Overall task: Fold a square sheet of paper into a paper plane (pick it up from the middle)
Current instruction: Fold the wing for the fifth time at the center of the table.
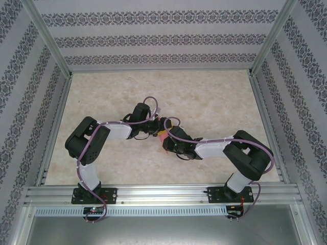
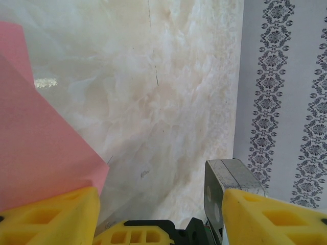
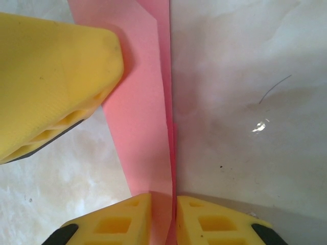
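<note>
Right gripper [image 3: 163,199]: jaws slightly apart around folded pink paper [image 3: 145,117], bottom centre | Left gripper [image 2: 158,204]: jaws apart, paper at frame left | Top view: paper mid-frame between both grippers.

Marble-look tabletop boxed in by patterned walls

The tabletop [image 1: 214,97] is a glossy cream surface with pale beige veining, and small bright glints of light [image 3: 259,126] sit on it in the wrist views. Three walls enclose it: the far wall [image 1: 153,35], the left wall [image 1: 23,87] and the right wall [image 1: 306,87], all pale grey-white with dark bands of floral ornament. Slim aluminium posts [image 1: 47,38] rise at the far corners, where the walls meet. Along the near edge runs a silver aluminium rail [image 1: 163,194], with a slotted white strip [image 1: 163,210] just nearer and a plain grey metal sheet [image 1: 163,232] nearest of all. The lighting is soft and even.
</note>
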